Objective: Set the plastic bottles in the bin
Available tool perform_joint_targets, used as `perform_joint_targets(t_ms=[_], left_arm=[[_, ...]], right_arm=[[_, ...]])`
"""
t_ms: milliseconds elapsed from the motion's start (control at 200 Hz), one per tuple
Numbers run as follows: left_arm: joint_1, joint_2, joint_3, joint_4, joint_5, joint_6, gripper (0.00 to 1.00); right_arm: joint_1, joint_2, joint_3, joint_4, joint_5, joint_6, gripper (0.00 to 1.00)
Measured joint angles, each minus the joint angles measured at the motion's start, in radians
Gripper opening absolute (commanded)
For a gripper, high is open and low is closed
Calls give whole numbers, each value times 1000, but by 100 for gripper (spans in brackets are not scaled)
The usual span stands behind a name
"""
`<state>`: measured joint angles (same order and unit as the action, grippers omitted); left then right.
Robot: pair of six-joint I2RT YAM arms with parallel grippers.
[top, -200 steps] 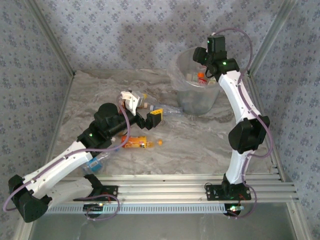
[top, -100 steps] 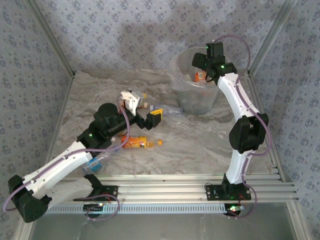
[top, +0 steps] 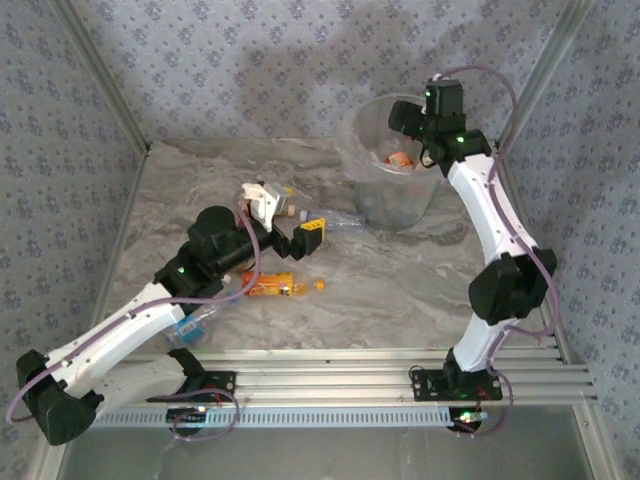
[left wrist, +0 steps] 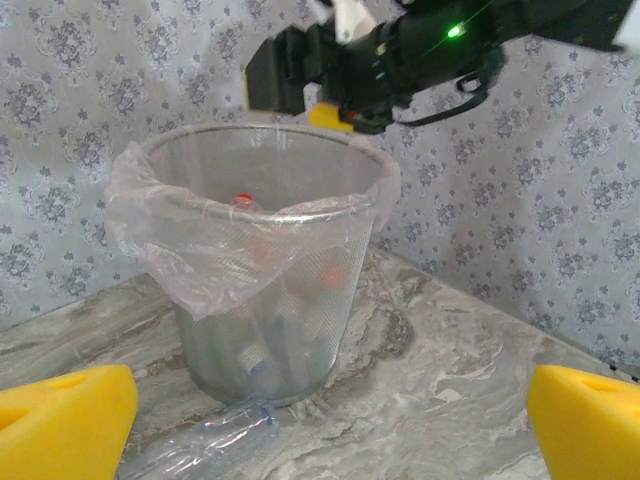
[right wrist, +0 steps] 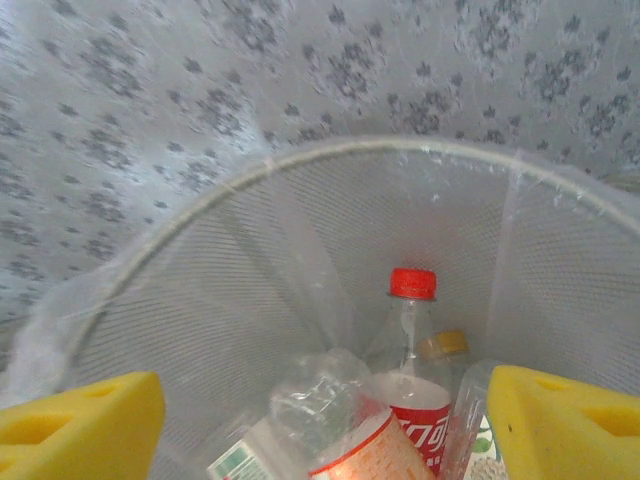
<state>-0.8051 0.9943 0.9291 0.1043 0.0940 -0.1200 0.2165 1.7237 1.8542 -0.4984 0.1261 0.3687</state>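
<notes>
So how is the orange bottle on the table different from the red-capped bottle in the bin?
The orange bottle lies flat on the table; the red-capped bottle stands upright inside the bin. The orange bottle looks orange all over; the red-capped bottle is clear with a red label. Both are small plastic bottles.

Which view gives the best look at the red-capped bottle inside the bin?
Right wrist: it looks into the bin, the red-capped bottle standing cap-up, label clear. Left wrist catches a red cap, likely its, through the liner. Top external gives blurred colours inside the bin; that bottle cannot be picked out.
</notes>
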Motion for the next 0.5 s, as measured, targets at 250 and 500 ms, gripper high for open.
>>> perform_joint_targets(t_ms=[250, 500], left_arm=[[0, 0, 0, -4, 3, 11, 99], [-9, 0, 0, -13, -5, 30, 100]], right_arm=[[29, -225, -121, -9, -71, -52, 90], [133, -432, -301, -40, -130, -74, 97]])
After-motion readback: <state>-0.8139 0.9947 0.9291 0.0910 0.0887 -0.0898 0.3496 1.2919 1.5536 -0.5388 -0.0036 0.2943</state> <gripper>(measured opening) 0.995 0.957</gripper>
